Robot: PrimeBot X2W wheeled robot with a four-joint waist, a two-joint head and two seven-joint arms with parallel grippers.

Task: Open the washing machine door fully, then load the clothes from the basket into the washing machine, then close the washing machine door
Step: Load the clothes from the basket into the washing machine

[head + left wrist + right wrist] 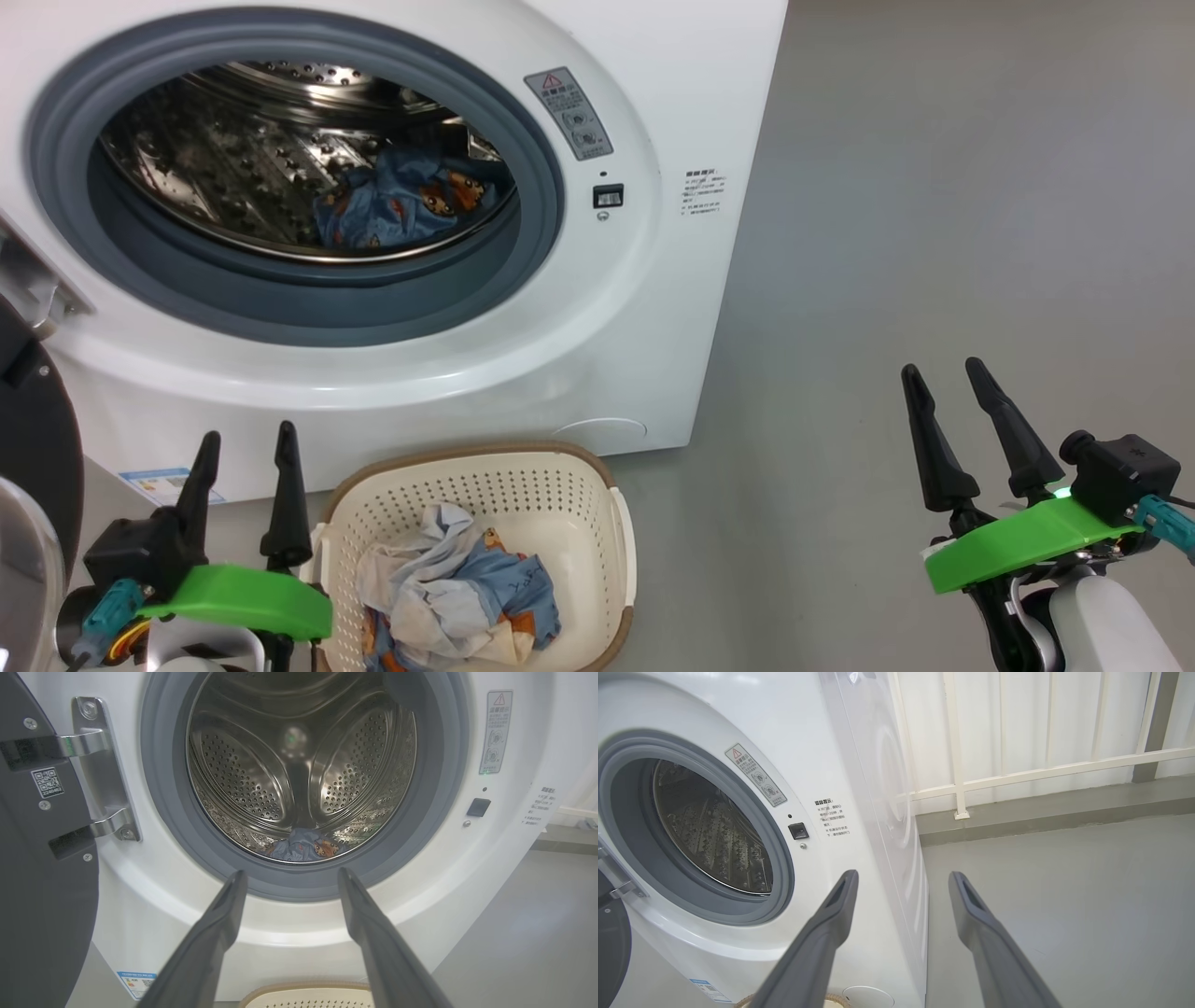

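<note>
Below the open drum (233, 159), your left tool (249, 431) and right tool (943, 366) hang released; loading is under way, so next lift the remaining clothes (467, 588) from the basket (560, 457).

You see the washer (597, 355) shell in smooth, glossy white, its drum (243, 779) in shiny perforated steel and its gasket (308, 308) in matt grey rubber. Your basket (523, 490) is cream perforated plastic with a brown woven-look rim; the clothes (457, 588) in it are soft, crumpled cloth. The floor (934, 233) looks smooth and matt grey.
</note>
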